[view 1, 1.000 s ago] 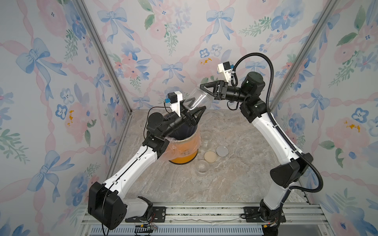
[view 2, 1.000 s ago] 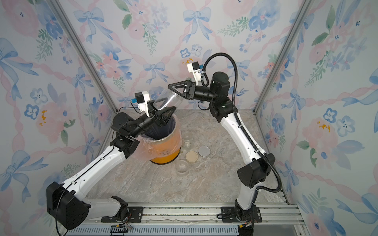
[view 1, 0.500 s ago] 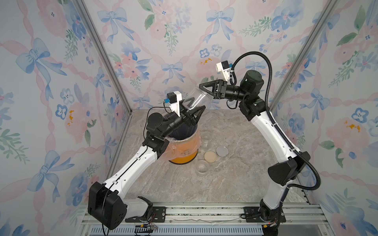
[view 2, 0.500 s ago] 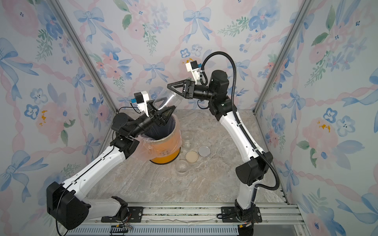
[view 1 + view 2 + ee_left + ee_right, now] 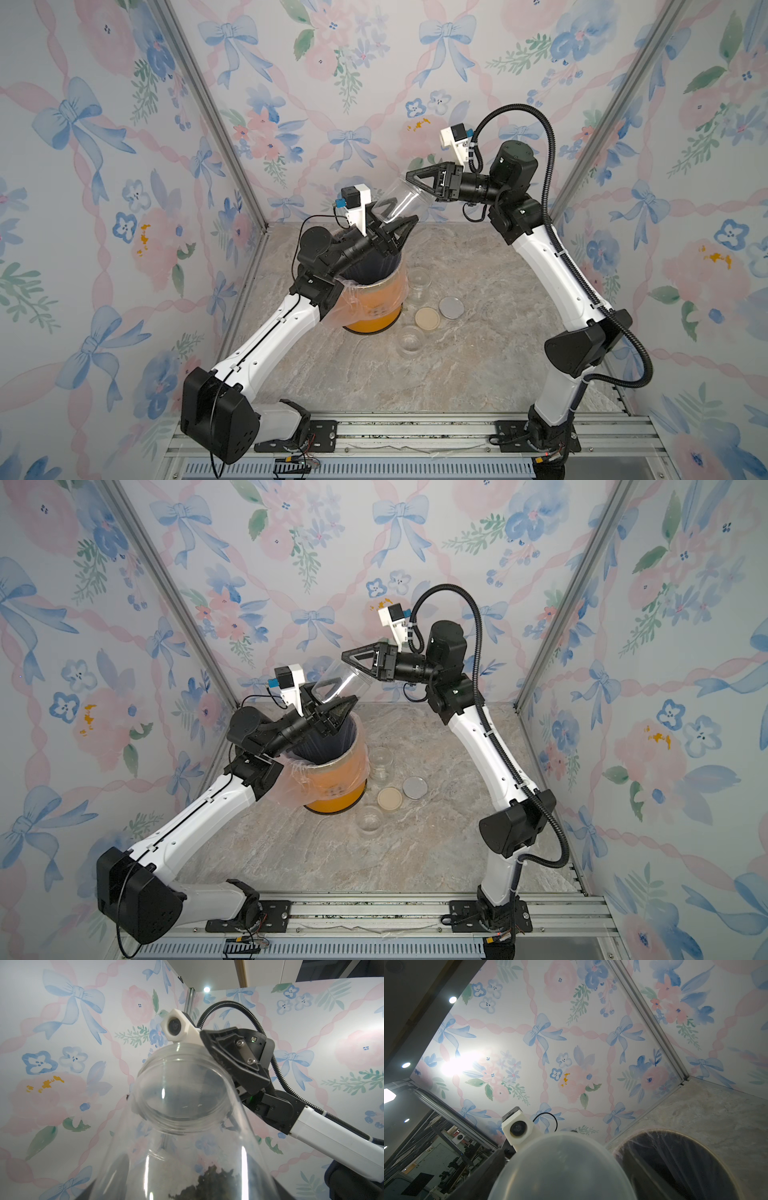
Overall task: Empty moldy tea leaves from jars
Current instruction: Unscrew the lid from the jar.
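On the grey marble counter (image 5: 457,374), big orange plastic-lined bin (image 5: 374,307). Up above its rim, tilted clear cylindrical jar (image 5: 401,199): upper end clamped in right fingers (image 5: 239,1068), lower end gripped by left fingers (image 5: 388,245). Dark olive-brown tea leaves (image 5: 212,1182) heaped at that low end.

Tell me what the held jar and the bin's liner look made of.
Held jar: clear, glossy, probably plastic, though glass is possible; walls are see-through with sharp highlights. Liner: thin translucent plastic film, wrinkled and draped over the orange bin's rim.
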`<action>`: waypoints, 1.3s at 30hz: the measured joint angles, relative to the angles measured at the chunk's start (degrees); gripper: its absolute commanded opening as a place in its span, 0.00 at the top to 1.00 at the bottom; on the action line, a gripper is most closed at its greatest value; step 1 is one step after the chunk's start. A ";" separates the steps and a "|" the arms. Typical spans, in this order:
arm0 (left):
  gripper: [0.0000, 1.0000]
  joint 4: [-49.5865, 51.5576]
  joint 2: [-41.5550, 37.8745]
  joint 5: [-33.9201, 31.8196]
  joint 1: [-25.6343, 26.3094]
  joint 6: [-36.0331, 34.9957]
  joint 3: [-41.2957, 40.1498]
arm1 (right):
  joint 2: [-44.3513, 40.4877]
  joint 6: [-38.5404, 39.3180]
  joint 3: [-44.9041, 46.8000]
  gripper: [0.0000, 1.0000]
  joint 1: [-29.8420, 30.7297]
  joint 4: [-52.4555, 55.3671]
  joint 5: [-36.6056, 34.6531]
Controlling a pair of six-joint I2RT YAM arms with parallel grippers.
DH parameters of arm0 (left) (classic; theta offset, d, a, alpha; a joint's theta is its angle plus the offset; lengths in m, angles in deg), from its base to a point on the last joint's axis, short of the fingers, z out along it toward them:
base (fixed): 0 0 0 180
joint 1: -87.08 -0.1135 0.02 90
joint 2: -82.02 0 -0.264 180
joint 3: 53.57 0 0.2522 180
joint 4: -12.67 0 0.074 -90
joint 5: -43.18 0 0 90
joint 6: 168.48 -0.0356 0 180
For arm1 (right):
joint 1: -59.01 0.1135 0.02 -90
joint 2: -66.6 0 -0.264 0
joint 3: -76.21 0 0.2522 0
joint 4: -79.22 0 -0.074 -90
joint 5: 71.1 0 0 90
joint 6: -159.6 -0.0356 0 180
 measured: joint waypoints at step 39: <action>0.74 3.17 4.92 9.73 -1.73 2.49 5.60 | -3.85 0.44 6.75 0.33 -2.73 -1.33 0.26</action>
